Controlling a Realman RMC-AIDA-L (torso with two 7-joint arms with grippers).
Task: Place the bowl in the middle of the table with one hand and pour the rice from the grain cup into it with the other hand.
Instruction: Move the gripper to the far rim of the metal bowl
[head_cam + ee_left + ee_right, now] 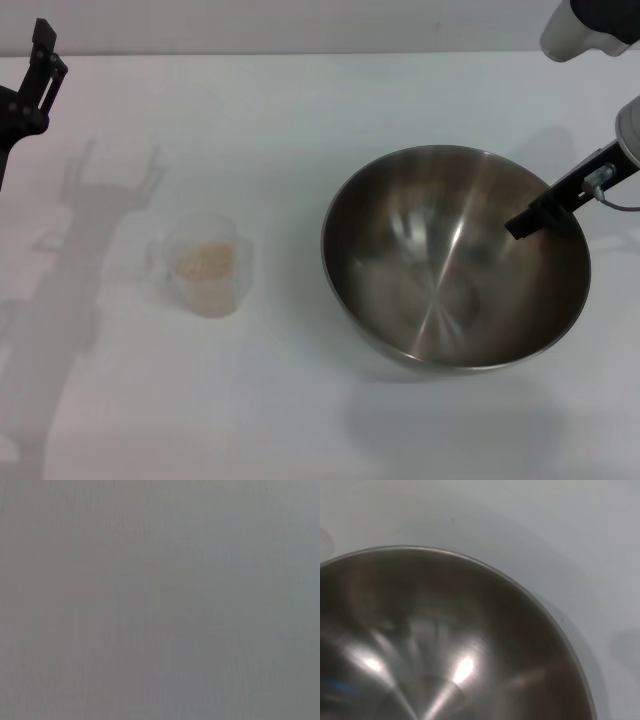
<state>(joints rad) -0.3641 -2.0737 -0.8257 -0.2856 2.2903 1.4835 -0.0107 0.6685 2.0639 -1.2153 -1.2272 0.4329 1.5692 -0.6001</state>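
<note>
While the bowl (455, 258) sits right of centre on the table (300, 400), the right gripper (524, 223) reaches over its right rim; whether its fingers are apart I cannot tell. Left of centre stands the cup (208, 265), holding rice (206, 262). The left gripper (40, 62) hangs at upper left, finger state unclear.

Bare counter (290, 120) is lying open between the grain cup (208, 266) and the bowl (455, 258); the right gripper (525, 222) is overhanging the bowl's right rim.

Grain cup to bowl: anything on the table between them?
Nothing. In the head view only bare white table separates the grain cup from the bowl.
</note>
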